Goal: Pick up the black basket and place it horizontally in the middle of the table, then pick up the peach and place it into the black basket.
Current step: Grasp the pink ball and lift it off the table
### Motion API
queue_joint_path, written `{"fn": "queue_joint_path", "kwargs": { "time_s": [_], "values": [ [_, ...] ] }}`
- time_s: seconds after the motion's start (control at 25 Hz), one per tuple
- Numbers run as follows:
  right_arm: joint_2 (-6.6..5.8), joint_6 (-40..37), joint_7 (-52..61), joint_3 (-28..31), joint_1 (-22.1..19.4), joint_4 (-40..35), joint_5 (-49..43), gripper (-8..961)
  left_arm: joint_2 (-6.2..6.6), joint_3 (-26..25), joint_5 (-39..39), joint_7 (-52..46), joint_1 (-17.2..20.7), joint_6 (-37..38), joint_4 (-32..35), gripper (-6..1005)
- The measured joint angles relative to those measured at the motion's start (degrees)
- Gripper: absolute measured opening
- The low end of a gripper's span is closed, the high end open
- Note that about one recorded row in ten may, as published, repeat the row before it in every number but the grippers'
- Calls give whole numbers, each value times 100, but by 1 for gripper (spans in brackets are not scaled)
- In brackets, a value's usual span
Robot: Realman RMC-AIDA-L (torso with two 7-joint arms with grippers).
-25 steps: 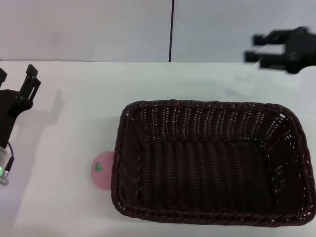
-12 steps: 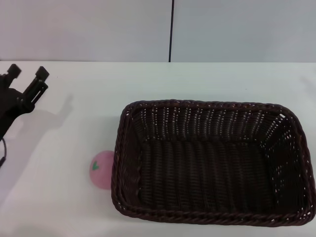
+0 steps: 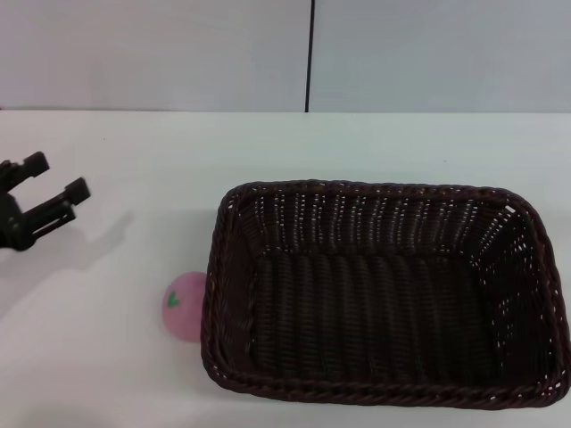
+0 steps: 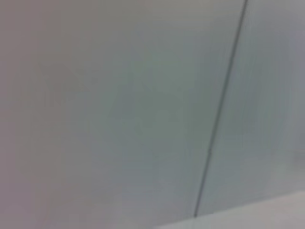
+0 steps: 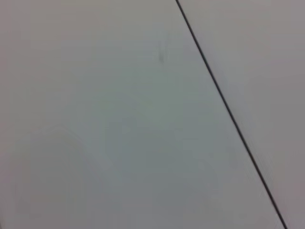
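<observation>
One large rectangular dark brown-black woven wicker basket (image 3: 384, 294) and one small pink ball-shaped toy peach (image 3: 185, 306) lie on the plain white flat tabletop (image 3: 161, 160). The basket sits upright toward the near right corner, long axis parallel to the near edge, with braided rim, rounded corners and sloping sides. The peach touches its left wall. The left gripper (image 3: 49, 183) hovers near the left edge, fingers spread, holding nothing.

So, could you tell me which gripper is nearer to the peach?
Left. The left gripper hangs open over the table, up-left of the peach; the right gripper is out of view.
</observation>
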Motion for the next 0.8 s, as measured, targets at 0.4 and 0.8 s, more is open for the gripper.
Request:
{"fn": "queue_joint_path", "kwargs": {
  "time_s": [0.4, 0.8],
  "values": [
    [-38, -11, 146, 626, -38, 357, 1, 544, 155, 312, 1272, -580, -79, 561, 489, 680],
    [-69, 20, 263, 926, -60, 564, 0, 544, 29, 356, 2285, -694, -367, 499, 604, 676]
  ]
}}
